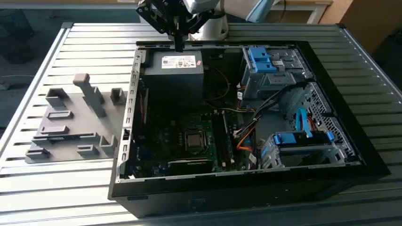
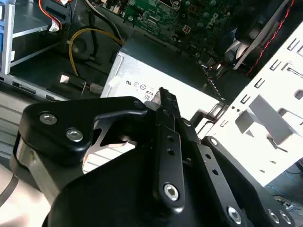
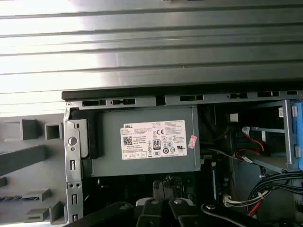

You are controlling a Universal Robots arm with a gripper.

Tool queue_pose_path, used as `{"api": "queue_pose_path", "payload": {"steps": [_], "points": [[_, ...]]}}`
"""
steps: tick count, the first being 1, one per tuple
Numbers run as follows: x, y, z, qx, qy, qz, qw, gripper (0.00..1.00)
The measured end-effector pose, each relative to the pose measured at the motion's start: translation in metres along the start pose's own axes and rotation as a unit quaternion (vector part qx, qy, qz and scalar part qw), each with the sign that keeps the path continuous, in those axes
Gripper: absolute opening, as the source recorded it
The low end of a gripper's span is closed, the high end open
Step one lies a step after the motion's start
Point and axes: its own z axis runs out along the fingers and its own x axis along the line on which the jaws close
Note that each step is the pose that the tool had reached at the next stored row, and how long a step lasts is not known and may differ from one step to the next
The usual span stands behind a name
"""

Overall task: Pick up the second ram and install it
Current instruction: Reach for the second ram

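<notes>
Above power supply (image 1: 172, 80) | fingers (image 1: 180, 43) closed | second ram (image 1: 224, 136) perhaps slotted, well apart

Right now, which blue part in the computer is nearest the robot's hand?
The blue bracket farther from the exterior camera, beside the power supply the hand hangs near. The other blue bracket sits nearer that camera.

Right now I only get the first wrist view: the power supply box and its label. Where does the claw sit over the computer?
Observer: In the exterior view the claw hangs above the far rim of the computer case, at the end of the power supply box.
Operator: Where are the memory slots from there?
Observer: On the circuit board, nearer the exterior camera. The long narrow slots run beside the square socket, on the exterior view's right of it.
</notes>
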Motion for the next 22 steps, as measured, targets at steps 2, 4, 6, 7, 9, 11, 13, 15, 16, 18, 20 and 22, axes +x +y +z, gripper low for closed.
{"api": "queue_pose_path", "payload": {"steps": [2,4,6,7,9,11,13,15,16,18,20,22], "points": [[0.0,0.0,0.0,0.0,0.0,0.0,1.0,0.11],[0.0,0.0,0.0,0.0,0.0,0.0,1.0,0.11],[0.0003,0.0,-0.0001,0.0001,0.0,0.0,1.0,0.11],[0.0006,0.0,-0.0001,0.0001,0.0,0.0,1.0,0.11],[0.0013,-0.0001,-0.0001,0.0,0.0,0.0,1.0,0.11],[0.0021,-0.0002,0.0,0.0,0.0,0.0,1.0,0.11],[0.0034,-0.0003,-0.0001,0.0,0.0,0.0,1.0,0.11],[0.0053,-0.0004,-0.0002,0.0001,0.0,0.0,1.0,0.11],[0.0063,-0.0005,-0.0002,0.0,0.0,0.0,1.0,0.11],[0.0089,-0.0007,-0.0003,0.0,0.0,0.0,1.0,0.11],[0.0112,-0.0008,-0.0003,0.0,0.0,0.0,1.0,0.11],[0.0132,-0.001,-0.0003,0.0,0.0,0.0,1.0,0.11]]}}
